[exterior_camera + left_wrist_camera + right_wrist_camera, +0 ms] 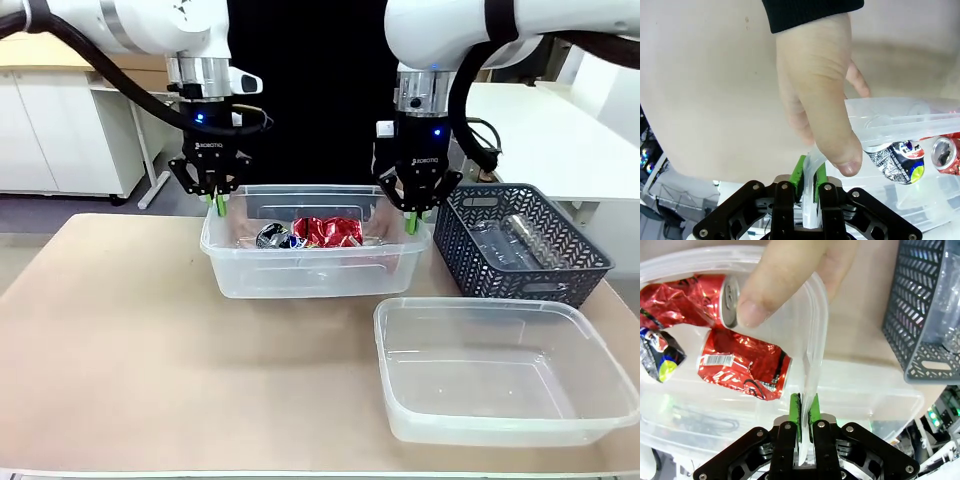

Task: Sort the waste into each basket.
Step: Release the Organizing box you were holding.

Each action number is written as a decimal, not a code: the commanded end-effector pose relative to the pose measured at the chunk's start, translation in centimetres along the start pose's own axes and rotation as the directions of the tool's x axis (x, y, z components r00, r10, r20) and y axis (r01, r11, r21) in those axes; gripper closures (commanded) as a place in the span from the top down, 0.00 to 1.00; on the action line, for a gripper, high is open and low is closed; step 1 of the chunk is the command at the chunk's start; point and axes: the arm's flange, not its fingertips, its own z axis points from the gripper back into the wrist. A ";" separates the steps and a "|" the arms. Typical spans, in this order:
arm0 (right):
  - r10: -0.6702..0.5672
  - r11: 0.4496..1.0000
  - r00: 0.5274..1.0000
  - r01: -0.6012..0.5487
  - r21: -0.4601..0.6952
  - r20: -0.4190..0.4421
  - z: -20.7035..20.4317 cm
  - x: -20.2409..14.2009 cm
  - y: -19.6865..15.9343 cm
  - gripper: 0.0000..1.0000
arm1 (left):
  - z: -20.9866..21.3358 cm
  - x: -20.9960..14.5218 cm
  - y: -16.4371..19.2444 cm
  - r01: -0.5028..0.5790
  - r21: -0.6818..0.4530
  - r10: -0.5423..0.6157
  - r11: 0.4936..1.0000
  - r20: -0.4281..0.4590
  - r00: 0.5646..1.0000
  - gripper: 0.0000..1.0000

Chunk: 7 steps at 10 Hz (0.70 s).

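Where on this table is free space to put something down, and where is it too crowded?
Free: bare table left of the near tub, in front of the far tub. Crowded: the far tub, with cans, both jaws clamped on its rim, and hands. The grey basket holds bottles.

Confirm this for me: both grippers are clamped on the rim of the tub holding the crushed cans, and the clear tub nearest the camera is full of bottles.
One thing is off. The near tub is empty in the front view; the bottles lie in the dark basket. The rest holds: the left gripper and right gripper are each shut on the rim of the cans' tub.
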 end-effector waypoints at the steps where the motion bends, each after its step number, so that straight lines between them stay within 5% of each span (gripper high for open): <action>1: 0.030 0.999 0.994 -0.032 0.016 0.104 0.7 -1.1 -0.3 0.66 | 1.4 -0.8 -0.3 0.024 0.018 -0.025 1.000 0.066 0.997 0.67; 2: 0.025 0.997 0.983 -0.039 0.073 0.180 1.1 -1.8 -0.9 0.65 | 2.2 -1.7 0.3 0.011 -0.012 -0.010 1.000 0.112 0.994 0.87; 3: -0.004 0.991 0.972 -0.027 0.129 0.234 1.2 -2.2 -1.6 1.00 | 2.8 -2.6 1.2 0.001 -0.050 0.007 0.999 0.144 0.990 1.00; 4: -0.037 0.985 0.957 -0.013 0.172 0.287 1.6 -2.6 -2.1 0.69 | 3.5 -3.6 1.9 -0.001 -0.097 0.019 0.995 0.188 0.982 1.00; 5: -0.088 0.963 0.932 -0.011 0.270 0.352 2.3 -3.0 -2.6 1.00 | 4.2 -4.6 2.5 -0.004 -0.141 0.038 0.990 0.239 0.970 1.00; 7: -0.216 0.925 0.860 0.029 0.379 0.462 3.7 -4.2 -3.5 1.00 | 4.7 -6.1 3.9 -0.003 -0.216 0.073 0.976 0.315 0.946 1.00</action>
